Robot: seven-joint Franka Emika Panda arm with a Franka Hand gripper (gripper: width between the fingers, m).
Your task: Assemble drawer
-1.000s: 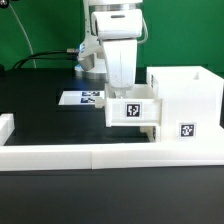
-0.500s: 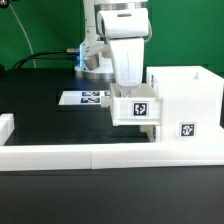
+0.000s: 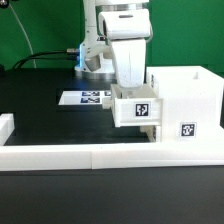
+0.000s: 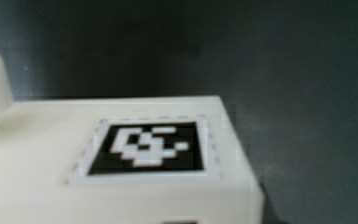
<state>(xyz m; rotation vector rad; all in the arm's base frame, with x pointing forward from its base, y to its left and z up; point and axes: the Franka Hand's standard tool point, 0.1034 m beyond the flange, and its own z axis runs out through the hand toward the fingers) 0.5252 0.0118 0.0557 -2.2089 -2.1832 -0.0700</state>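
Observation:
A white drawer tray [image 3: 137, 108] with a black-and-white tag on its front hangs above the black table, its side against the tall white box housing [image 3: 186, 98] at the exterior view's right. My gripper [image 3: 130, 88] comes down onto the tray from above and is shut on it. Its fingertips are hidden behind the tray's wall. The wrist view shows only the tray's white face and its tag [image 4: 149, 148] close up, with dark table beyond. The housing carries a tag low on its front. A second tray shows below the first.
The marker board [image 3: 84, 98] lies flat on the table behind the tray, toward the exterior view's left. A low white border wall [image 3: 90, 153] runs along the front, with a short raised end [image 3: 5, 127] at the left.
The gripper has carried the tray a little toward the exterior view's right, up against the housing. In the last half second it has barely moved.

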